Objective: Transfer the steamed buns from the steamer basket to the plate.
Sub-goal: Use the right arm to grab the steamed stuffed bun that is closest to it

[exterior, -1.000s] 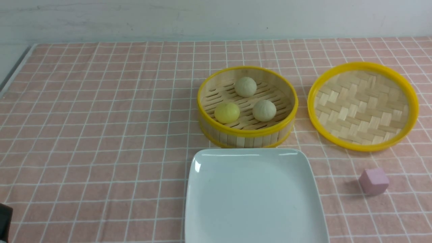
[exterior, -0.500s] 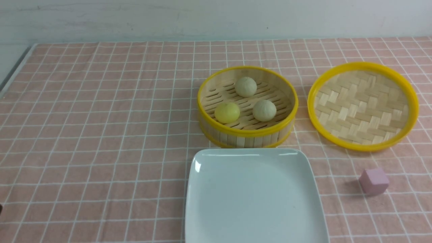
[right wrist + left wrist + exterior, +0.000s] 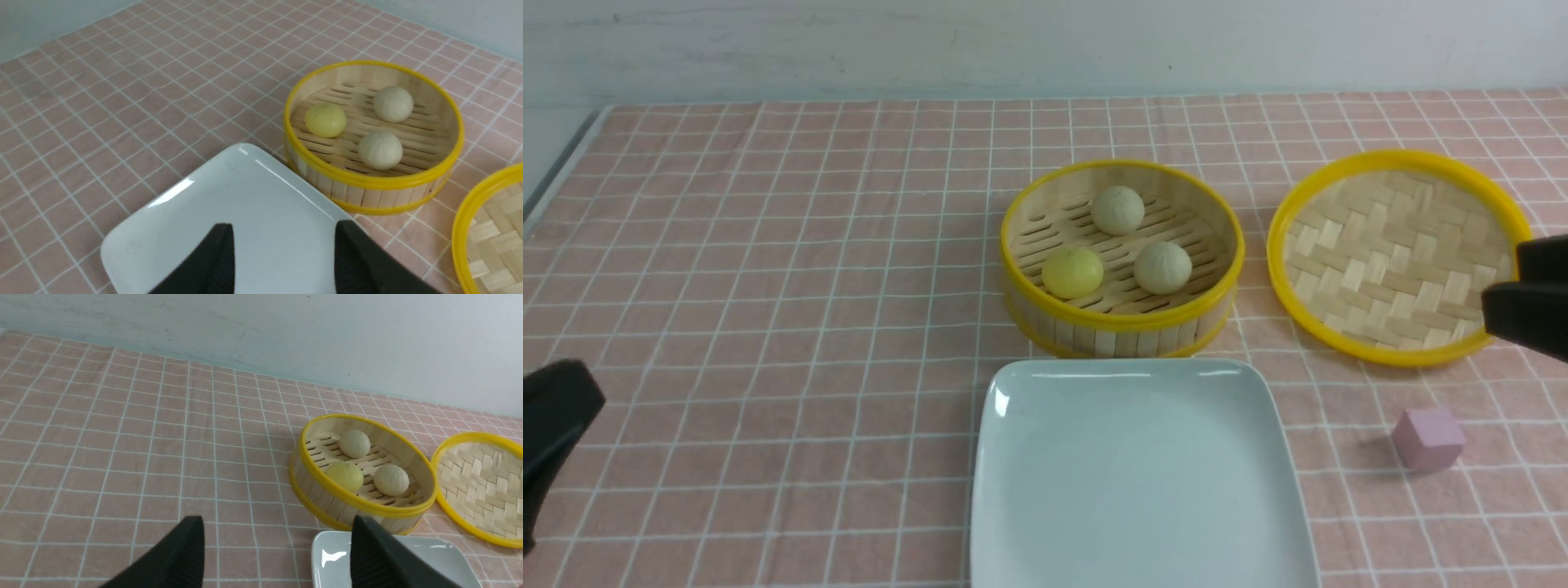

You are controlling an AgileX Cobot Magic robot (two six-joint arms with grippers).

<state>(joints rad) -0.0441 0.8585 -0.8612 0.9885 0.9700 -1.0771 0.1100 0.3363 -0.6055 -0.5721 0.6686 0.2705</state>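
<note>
The left claw (image 3: 277,528) is seen with its jaws spread wide and nothing between them. In the front view it shows at the robot's left edge of the counter (image 3: 768,286), well apart from everything the task concerns. The right claw (image 3: 284,230) is likewise parted and empty. In the front view it is found at the far right, over the near edge of a shallow woven bamboo disc (image 3: 1388,245), and its own camera is pointed across the plate (image 3: 1135,490) towards the steamer basket (image 3: 1123,325).

No part of the task can be judged done. The steamed buns (image 3: 1117,210) are all lying on the slatted floor of the basket, none touching another. Nothing is seen on the plate, which lies just in front of the basket on the robot's side, its far edge close to the basket wall. Every bun is left to be grasped, lifted over the yellow rim and set down, and the first grasp has not yet been made.

By count, there are:
- two claws, both empty;
- three buns: one pale beige bun towards the far wall, a second pale beige bun (image 3: 1162,267) nearer the robot's right, and one pale yellow bun (image 3: 1072,273) nearer its left;
- one basket;
- one plate;
- one woven disc, to the right of the basket and apart from it;
- one pink cube (image 3: 1427,439), on the cloth near the plate's right side, which is not part of the task.
</note>
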